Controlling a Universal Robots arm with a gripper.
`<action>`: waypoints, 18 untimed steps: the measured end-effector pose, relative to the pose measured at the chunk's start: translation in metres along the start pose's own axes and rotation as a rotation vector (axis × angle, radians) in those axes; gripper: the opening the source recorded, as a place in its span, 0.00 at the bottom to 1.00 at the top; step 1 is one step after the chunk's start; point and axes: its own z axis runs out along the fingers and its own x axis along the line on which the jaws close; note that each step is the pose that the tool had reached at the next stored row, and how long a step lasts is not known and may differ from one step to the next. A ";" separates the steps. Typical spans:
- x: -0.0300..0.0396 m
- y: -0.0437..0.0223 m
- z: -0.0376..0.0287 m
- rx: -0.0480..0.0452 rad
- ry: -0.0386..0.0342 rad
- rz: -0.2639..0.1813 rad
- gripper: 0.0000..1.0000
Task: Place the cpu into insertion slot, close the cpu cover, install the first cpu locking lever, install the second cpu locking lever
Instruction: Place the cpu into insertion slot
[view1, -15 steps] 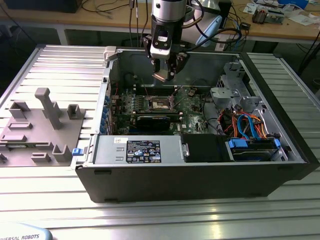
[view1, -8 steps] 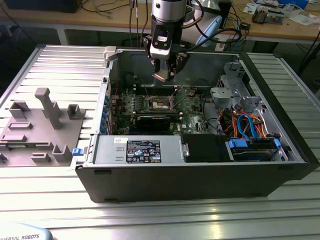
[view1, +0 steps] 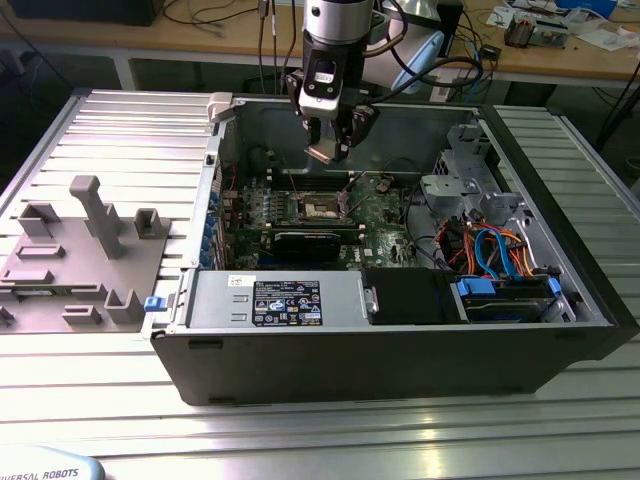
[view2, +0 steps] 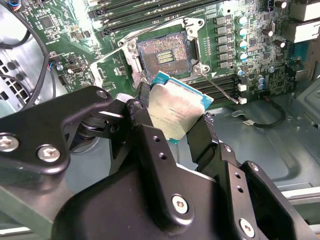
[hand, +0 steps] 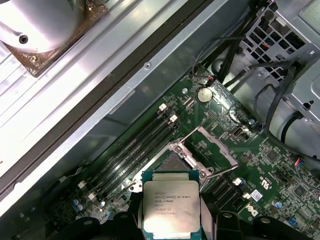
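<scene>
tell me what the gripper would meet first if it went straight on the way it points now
Probably the insertion slot: the gripper, shut on the cpu, points down at it with nothing between, so the cpu would touch first. Depth is unclear; the raised cpu cover might get clipped.

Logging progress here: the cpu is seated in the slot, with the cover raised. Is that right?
Not quite. The cpu is not seated: the gripper holds it in its jaws above the slot, whose contacts lie bare, as the second wrist view shows. The cover is raised, as the first wrist view shows.
</scene>
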 end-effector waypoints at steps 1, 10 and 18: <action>0.0000 0.0000 0.0000 0.0000 -0.0001 0.001 0.54; 0.0000 0.0000 0.0003 -0.0003 -0.0009 0.011 0.54; 0.0000 -0.0001 0.0014 -0.0007 -0.0019 0.025 0.54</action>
